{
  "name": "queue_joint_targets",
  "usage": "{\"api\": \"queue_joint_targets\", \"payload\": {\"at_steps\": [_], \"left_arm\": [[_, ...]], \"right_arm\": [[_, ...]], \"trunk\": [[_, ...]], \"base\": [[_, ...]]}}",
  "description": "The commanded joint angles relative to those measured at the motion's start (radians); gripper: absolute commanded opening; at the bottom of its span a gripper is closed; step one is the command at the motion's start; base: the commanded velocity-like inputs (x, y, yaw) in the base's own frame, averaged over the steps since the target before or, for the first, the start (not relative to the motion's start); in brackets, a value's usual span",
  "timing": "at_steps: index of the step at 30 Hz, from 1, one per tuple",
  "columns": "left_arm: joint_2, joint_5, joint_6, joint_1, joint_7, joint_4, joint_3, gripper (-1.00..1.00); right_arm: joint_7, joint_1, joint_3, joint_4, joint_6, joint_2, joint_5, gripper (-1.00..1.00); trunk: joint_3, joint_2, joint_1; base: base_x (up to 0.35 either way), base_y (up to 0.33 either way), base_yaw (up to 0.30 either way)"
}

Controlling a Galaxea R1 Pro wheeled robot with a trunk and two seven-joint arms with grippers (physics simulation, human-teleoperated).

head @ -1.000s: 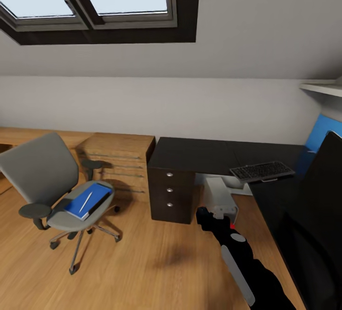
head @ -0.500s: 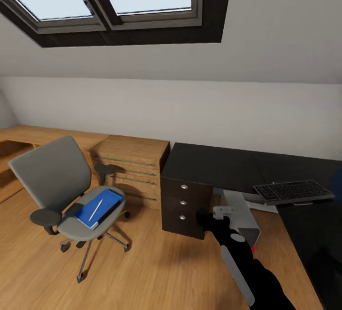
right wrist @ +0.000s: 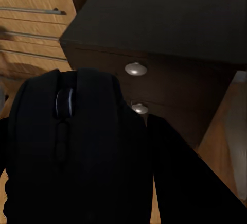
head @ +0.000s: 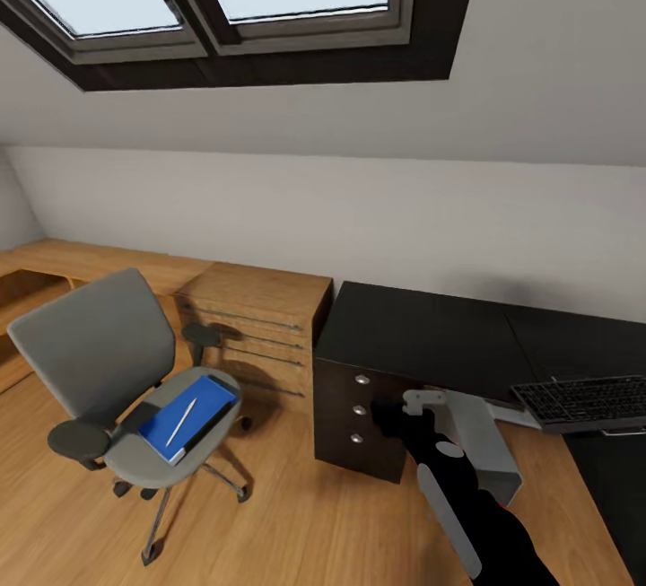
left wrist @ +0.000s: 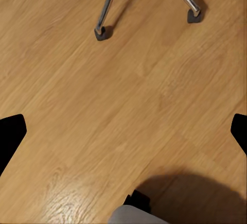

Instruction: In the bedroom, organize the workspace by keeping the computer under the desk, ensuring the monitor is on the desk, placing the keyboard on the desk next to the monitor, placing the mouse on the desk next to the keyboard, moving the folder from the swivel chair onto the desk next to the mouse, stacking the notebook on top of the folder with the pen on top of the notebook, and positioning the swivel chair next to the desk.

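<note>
The mouse (right wrist: 77, 147) sits pinched in the right tool (head: 388, 413), its scroll wheel facing the wrist camera. Just beyond the tool stand the black drawers (head: 359, 411) under the tabletop (head: 422, 335); the computer (head: 480, 442) is close at its right, the keyboard (head: 579, 402) farther right at the tabletop's edge. Well off to the tool's left, across open wooden floor (head: 296, 514), the chair (head: 108, 362) carries the folder (head: 193, 406) with the pen (head: 182, 420) on top. The left tool's (left wrist: 123, 131) fingers (left wrist: 11, 134) are spread above bare floor near the chair's casters.

I am facing a sloped white wall (head: 359, 209) with a dark-framed skylight (head: 224, 21), a wooden chest of drawers (head: 256, 321) and a wood plank floor (head: 296, 523).
</note>
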Motion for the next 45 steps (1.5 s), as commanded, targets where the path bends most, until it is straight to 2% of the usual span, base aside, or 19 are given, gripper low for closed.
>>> {"api": "queue_joint_targets", "payload": {"at_steps": [1,15,26,41,45], "left_arm": [[0.000,0.010,-0.006,-0.001,0.002,0.000,-0.001,1.00],[-0.002,0.010,-0.006,-0.001,0.002,0.000,-0.001,1.00],[-0.003,0.007,-0.006,-0.001,0.002,0.000,-0.005,1.00],[-0.005,0.006,-0.007,-0.001,0.002,0.000,-0.008,1.00],[-0.005,0.006,-0.006,-0.001,0.001,0.000,-0.009,1.00]], "right_arm": [[-0.011,-0.001,0.003,-0.001,0.002,-0.001,-0.014,-1.00],[-0.012,-0.001,0.005,0.000,0.002,0.000,-0.014,-1.00],[-0.010,-0.001,0.006,0.018,0.002,0.002,-0.015,-1.00],[-0.008,-0.001,0.008,0.028,0.002,0.001,-0.014,-1.00],[-0.005,-0.001,0.043,0.072,0.001,0.003,-0.014,-1.00]], "trunk": [[0.002,0.006,-0.003],[0.046,0.104,-0.057],[0.080,0.181,-0.099],[0.127,0.286,-0.156],[0.136,0.307,-0.168]], "base": [[0.329,0.000,0.000],[0.329,0.000,0.005],[0.329,0.000,0.197],[0.329,0.000,0.019],[0.329,0.000,0.000]]}}
